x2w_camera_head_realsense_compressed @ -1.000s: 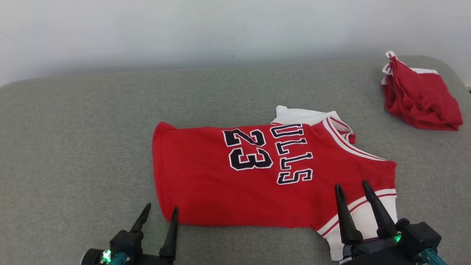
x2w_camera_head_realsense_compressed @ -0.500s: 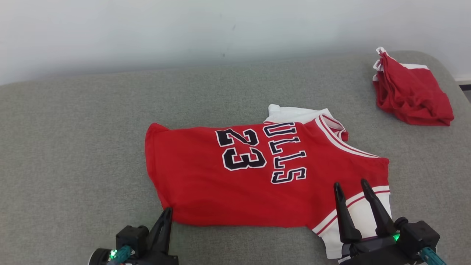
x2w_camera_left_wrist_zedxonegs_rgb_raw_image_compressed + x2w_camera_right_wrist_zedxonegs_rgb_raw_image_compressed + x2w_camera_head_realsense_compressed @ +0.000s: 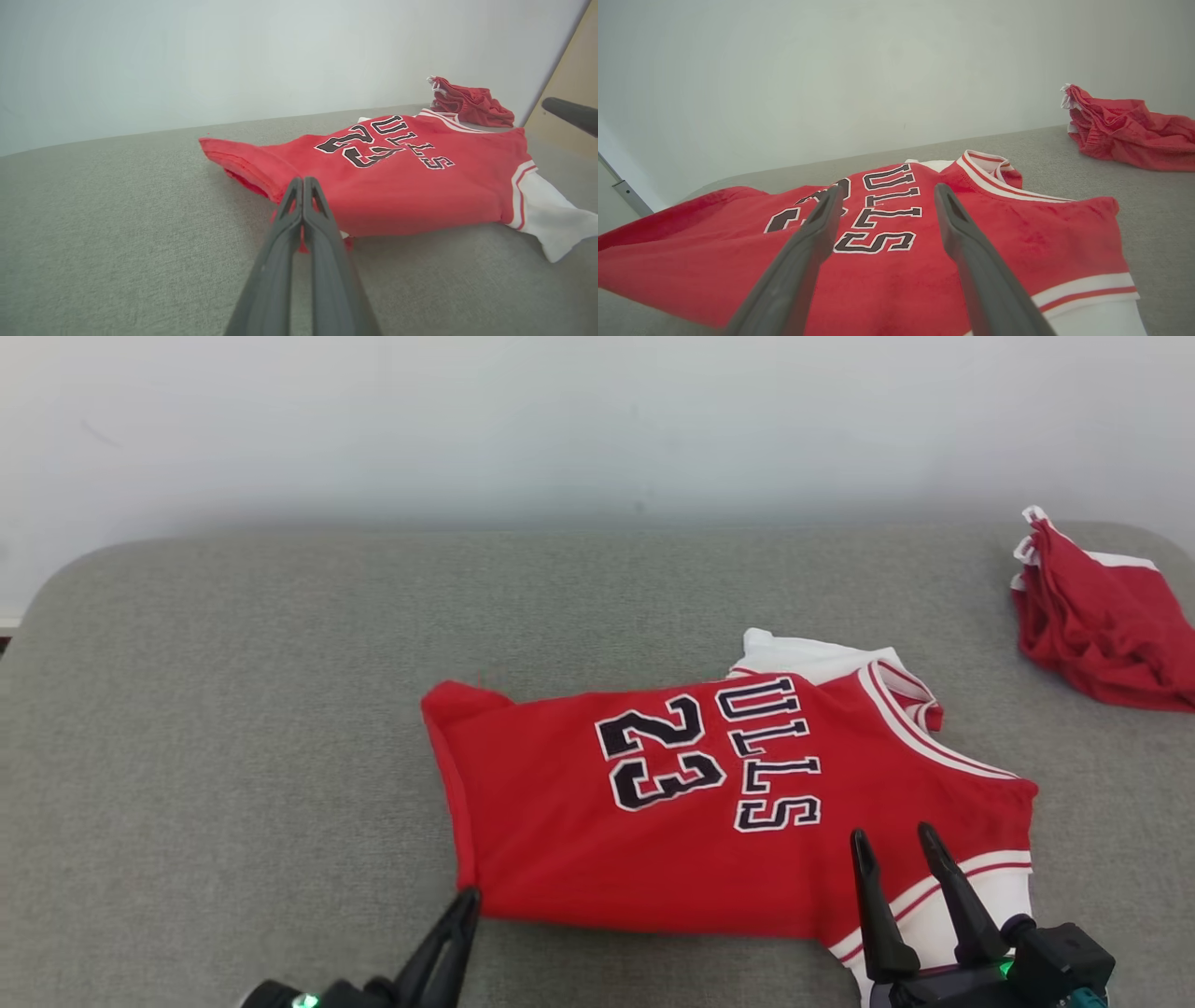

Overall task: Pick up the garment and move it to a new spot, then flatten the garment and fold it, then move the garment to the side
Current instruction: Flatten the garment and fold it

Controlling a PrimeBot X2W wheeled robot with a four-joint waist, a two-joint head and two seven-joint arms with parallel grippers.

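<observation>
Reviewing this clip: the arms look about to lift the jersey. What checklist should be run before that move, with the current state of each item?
1. Left gripper shut on the near hem corner of the red jersey: ok.
2. Right gripper gripping the sleeve end: not ok; its jaws are open, above the fabric.
3. Left grip catches both fabric layers: cannot tell.
4. Jersey lying flat: not ok; the hem corner is raised.
5. Second red garment lies apart from the jersey: ok.
</observation>
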